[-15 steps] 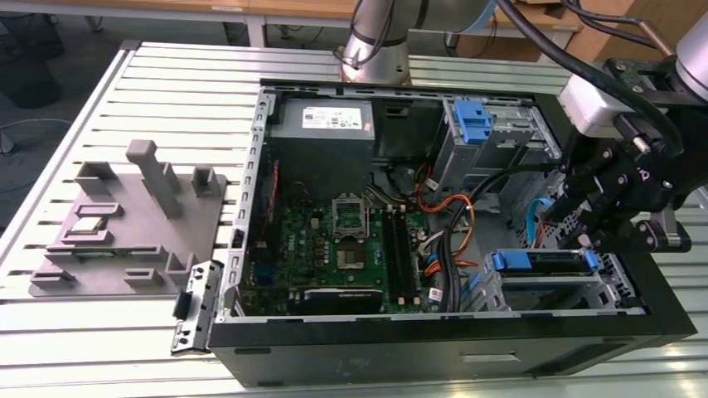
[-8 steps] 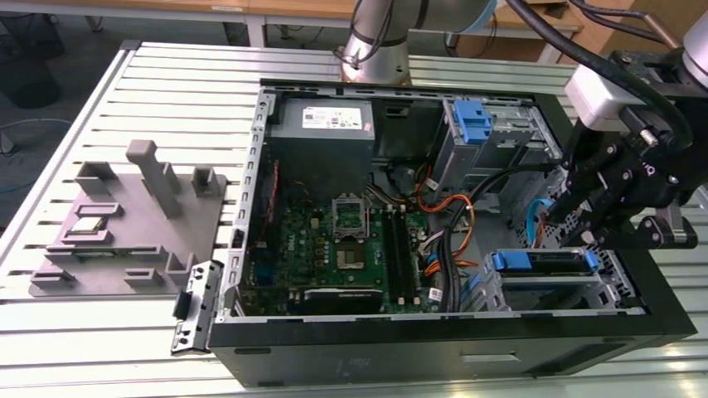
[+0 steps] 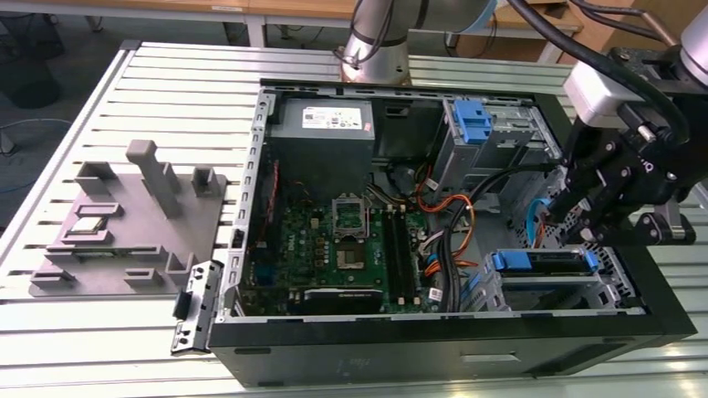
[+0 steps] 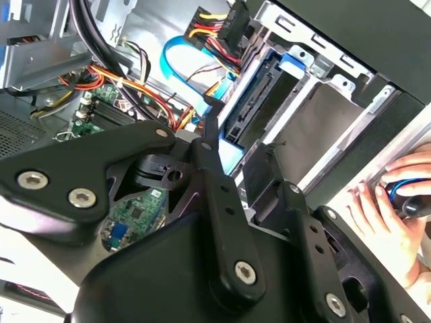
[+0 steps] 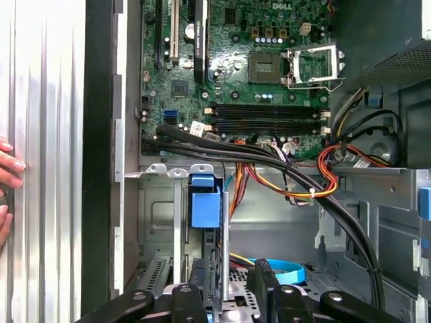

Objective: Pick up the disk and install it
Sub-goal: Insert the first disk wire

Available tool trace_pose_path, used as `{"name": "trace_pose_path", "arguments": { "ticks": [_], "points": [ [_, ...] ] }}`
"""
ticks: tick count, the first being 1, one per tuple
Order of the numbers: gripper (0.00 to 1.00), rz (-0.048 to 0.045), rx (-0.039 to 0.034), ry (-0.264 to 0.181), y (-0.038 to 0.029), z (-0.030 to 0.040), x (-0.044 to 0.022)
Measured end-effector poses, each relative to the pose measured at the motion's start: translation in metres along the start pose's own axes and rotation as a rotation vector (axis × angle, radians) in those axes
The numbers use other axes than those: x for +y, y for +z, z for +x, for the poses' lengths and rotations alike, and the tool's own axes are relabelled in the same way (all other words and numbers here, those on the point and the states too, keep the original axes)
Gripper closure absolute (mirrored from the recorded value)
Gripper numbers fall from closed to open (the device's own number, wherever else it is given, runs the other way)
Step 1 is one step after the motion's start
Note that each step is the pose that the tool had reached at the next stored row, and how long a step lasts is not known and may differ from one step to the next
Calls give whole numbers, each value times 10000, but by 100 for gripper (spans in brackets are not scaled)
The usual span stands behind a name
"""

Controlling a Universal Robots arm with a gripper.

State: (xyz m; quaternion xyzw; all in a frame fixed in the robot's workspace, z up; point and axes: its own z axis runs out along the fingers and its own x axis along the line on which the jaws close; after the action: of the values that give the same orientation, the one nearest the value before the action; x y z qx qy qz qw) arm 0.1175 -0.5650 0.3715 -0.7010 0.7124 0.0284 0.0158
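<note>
Jaws released, spread apart with nothing between them, hovering just above the drive cage (image 3: 553, 286) in the near corner of the computer case (image 3: 443, 352) on the exterior view's right.

Now sweeping from the exterior view's left: a grey moulded fixture (image 3: 122, 220) sits by that edge of the slotted metal surface (image 3: 99, 348), well apart from the jaws. A loose metal strip (image 3: 194, 308) leans at the case's near corner on that side.

Inside the case, the grey power-supply box (image 3: 327, 120) sits in the far corner. The green motherboard (image 3: 332, 249) lies flat between it and the near edge, and orange and black cables (image 3: 459, 215) loop across the middle. A bare blue bracket (image 3: 470, 124) stands along the far edge.

And there's the disk (image 3: 542, 261), seated in the cage with its blue rails showing. In the first wrist view it stands edge-on, blue tab uppermost, in the gap between the jaws.

A person's hand (image 5: 7, 178) rests on the surface just outside the case wall.
</note>
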Motion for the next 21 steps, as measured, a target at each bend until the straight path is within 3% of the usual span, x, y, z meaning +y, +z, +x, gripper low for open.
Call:
{"name": "trace_pose_path", "arguments": {
  "ticks": [15,21],
  "points": [
    [58,-2,-73,0,29,-73,-2],
    [58,-2,-84,0,-25,-77,-3]
  ]
}}
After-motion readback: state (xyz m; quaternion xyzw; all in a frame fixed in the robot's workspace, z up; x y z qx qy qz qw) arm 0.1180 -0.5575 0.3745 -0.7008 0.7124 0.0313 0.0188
